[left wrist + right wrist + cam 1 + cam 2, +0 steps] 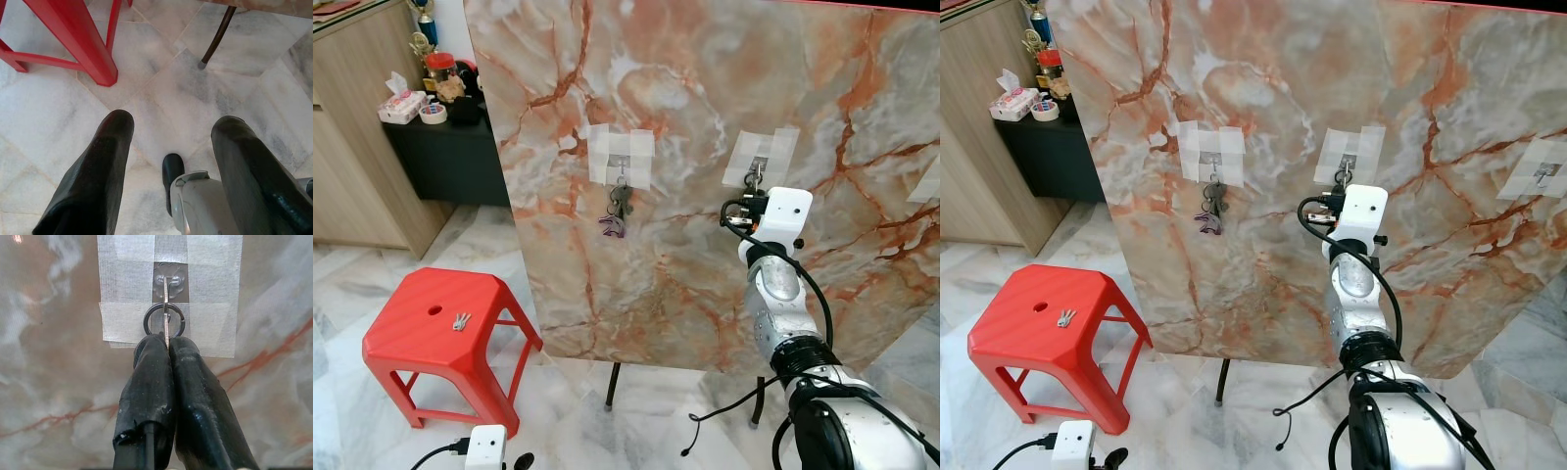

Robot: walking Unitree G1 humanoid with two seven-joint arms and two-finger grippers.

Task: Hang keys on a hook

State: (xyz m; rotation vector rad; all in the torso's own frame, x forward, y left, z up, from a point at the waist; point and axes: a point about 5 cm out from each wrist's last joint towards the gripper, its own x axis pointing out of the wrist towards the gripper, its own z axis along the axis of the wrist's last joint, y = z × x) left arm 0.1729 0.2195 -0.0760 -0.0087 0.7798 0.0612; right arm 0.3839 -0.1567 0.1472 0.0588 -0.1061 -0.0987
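Observation:
A marble-patterned board (705,117) stands upright with hooks taped to it. My right gripper (166,341) is raised against the middle hook (167,284) and is shut on a metal key ring (164,319). The hook's thin prong crosses the ring. The keys below the ring are hidden by my fingers (146,382). Another bunch of keys (617,211) hangs from the left hook (621,166). A small set of keys (461,320) lies on the red stool (421,352). My left gripper (171,125) hangs open well above the floor.
A third taped hook (1547,174) sits bare at the board's right edge. The board's thin dark legs (611,384) stand on the marble floor, with a black cable (715,411) beside them. A wooden cabinet (352,137) and a black sideboard (450,147) with clutter stand at the left.

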